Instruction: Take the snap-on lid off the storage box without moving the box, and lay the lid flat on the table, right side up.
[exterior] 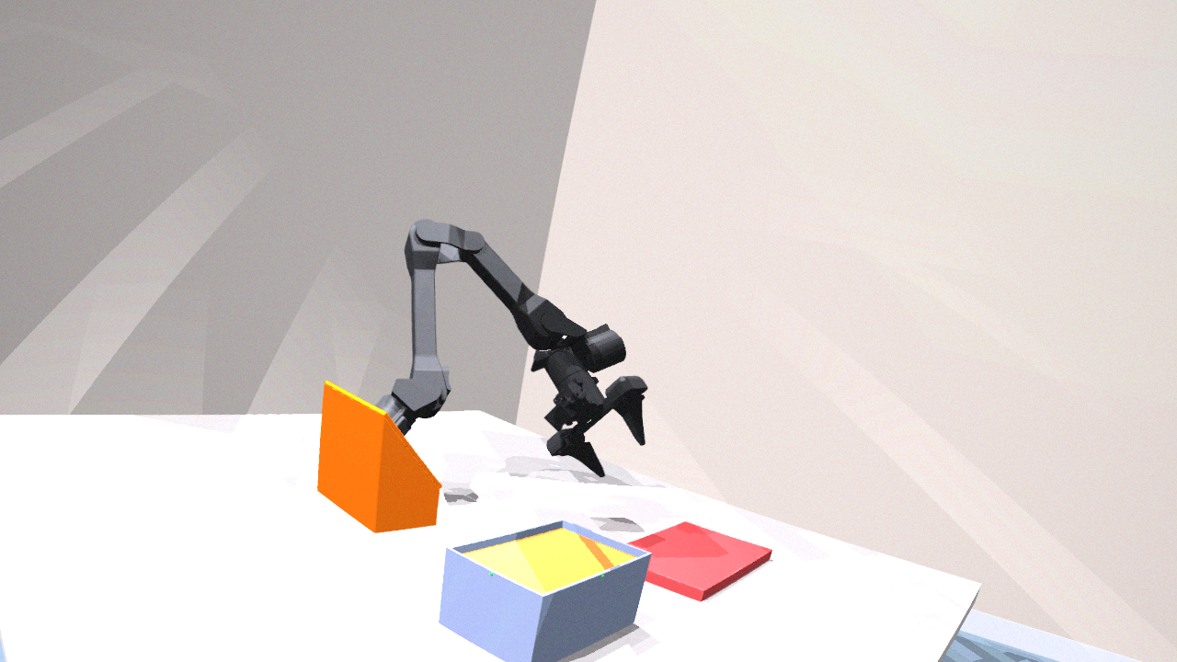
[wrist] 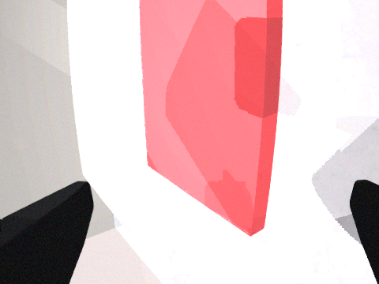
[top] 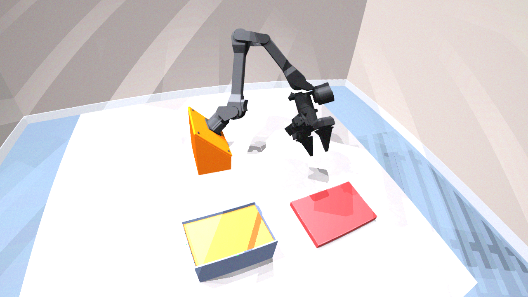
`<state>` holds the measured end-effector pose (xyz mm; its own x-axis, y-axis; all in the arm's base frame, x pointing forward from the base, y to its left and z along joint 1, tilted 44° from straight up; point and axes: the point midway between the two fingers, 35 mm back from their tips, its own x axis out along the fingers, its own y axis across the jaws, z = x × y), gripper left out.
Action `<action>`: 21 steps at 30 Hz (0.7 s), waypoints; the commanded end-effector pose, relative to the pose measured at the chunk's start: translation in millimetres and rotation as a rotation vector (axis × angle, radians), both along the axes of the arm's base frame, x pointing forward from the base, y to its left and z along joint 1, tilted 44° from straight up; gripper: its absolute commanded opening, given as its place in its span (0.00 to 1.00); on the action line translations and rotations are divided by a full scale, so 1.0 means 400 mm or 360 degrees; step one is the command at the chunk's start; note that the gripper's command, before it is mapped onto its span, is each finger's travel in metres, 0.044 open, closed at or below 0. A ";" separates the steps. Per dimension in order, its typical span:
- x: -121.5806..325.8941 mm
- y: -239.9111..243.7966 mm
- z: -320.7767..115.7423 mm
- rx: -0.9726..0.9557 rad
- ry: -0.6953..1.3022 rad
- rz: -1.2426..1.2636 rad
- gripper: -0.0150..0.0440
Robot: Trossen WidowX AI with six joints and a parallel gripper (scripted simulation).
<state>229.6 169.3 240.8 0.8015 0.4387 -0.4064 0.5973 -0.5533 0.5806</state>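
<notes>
You have the box [top: 236,264] [exterior: 494,609] nearest, toward the near edge of the worktop [top: 110,221] [exterior: 205,535] [wrist: 114,118]. It stands upright w/o its lid: grey-blue, rectangular, thin straight walls, matte look. The yellow fill [top: 221,236] [exterior: 542,559] inside is flat, smooth, just below the rim. Whether the box keeps its orig. place, you cannot judge from here.

A bit farther, the lid [top: 332,221] [exterior: 699,559] [wrist: 197,79] lies on the worktop, apart from the box, btwn it and the right edge as the top view shows. It is a red, low rectangular plate w/ crisp corners, a shallow side band and a light sheen. Its smooth closed face looks up, so you may take it as right side up; it seems flat, no tilt that you can see.

Beyond the lid, the gripper [top: 319,152] [exterior: 622,459] [wrist: 222,185] hangs above the worktop, toward the same right edge. Its jaws stand wide apart w/ nothing btwn them; the black fingers are tapered and don't touch the lid.

Farther toward the far edge, you see the orange wedge-shaped base [top: 214,159] [exterior: 345,469] and the dark grey arm [top: 238,74] [exterior: 423,313].

Prob. removal and laying are done; for you remains, at most, to retract the arm w/o touching box or lid.
</notes>
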 end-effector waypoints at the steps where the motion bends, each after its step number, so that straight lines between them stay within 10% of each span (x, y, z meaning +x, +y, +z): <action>1: -0.007 -0.009 0.017 0.0001 -0.0006 0.0012 1.00; 21: -0.019 -0.032 0.032 0.0000 -0.0006 0.0012 1.00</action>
